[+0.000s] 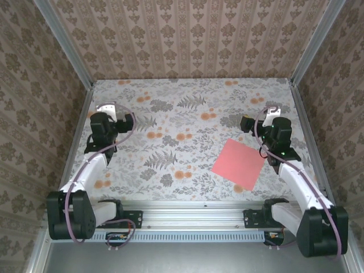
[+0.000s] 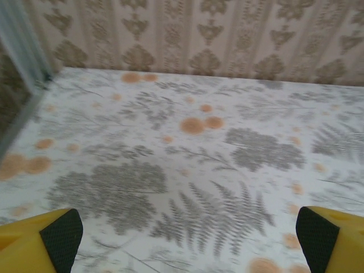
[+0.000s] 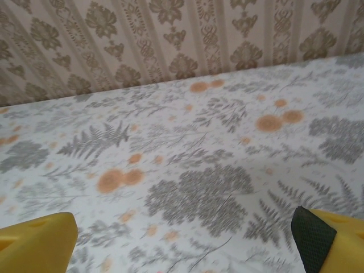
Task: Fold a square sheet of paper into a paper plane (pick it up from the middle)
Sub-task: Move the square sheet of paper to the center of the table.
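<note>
The square sheet of paper (image 1: 239, 164) lies flat and unfolded on the flower-print table, right of centre and turned like a diamond. Its right corner is close to the right arm. A paper plane is out of view. My right gripper (image 1: 271, 111) hovers beyond the sheet's far right side, apart from it. In the right wrist view this gripper (image 3: 182, 244) is open, its yellow fingers (image 3: 40, 242) wide over bare tablecloth. My left gripper (image 1: 109, 109) is at the far left, well away from the sheet. It is open too (image 2: 187, 233), with nothing between its fingers (image 2: 57, 236).
Patterned walls (image 1: 187, 34) close the table in at the back and both sides, with metal posts (image 1: 65, 45) at the corners. An aluminium rail (image 1: 193, 213) runs along the near edge between the arm bases. The tablecloth (image 1: 170, 114) carries grey ferns and orange flower prints.
</note>
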Available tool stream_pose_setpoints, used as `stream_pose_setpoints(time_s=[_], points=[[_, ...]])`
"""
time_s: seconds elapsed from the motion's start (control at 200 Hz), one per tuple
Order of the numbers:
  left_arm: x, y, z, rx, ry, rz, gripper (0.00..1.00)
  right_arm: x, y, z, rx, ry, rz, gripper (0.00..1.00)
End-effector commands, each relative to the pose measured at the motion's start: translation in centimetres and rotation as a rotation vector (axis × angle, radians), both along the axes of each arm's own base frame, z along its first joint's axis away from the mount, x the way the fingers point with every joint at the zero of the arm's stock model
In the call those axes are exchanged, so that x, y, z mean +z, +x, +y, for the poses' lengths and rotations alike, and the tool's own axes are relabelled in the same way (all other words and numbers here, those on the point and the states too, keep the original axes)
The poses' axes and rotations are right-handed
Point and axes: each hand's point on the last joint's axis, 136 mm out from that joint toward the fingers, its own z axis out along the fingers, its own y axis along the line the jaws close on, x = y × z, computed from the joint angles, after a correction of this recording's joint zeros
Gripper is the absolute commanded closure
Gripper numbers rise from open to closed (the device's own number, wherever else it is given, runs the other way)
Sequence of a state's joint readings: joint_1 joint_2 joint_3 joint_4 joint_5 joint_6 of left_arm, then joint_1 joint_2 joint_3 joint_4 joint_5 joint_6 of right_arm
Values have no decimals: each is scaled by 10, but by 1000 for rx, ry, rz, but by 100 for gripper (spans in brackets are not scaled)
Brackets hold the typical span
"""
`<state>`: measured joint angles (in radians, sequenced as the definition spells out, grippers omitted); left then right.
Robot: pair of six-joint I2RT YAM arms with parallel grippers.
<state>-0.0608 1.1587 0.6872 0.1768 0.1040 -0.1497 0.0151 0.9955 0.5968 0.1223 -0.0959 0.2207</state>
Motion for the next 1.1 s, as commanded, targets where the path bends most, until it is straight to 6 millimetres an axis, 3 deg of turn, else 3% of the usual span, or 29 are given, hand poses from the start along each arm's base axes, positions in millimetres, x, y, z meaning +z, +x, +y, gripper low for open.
stream_pose_setpoints(time_s=[0.0,0.115,0.275,0.505,0.795,1.1], points=[[-16,-24,-39,-130,-206,188,0,-30,-31,18,9,151,248,0],[-22,-32,-68,-220,-309,267,0,-42,-49,32,-3,193,393,0],[-28,-43,-111,-353,-380,364,0,-73,-78,48,-20,199,636,0],[-35,-66,-160,-514,-394,465,0,-100,-104,52,-142,125,731,0],[-42,-85,-192,-610,-416,515,0,-129,-123,37,-326,13,815,0],[-51,-97,-207,-660,-415,572,0,-150,-110,47,-375,77,827,0]])
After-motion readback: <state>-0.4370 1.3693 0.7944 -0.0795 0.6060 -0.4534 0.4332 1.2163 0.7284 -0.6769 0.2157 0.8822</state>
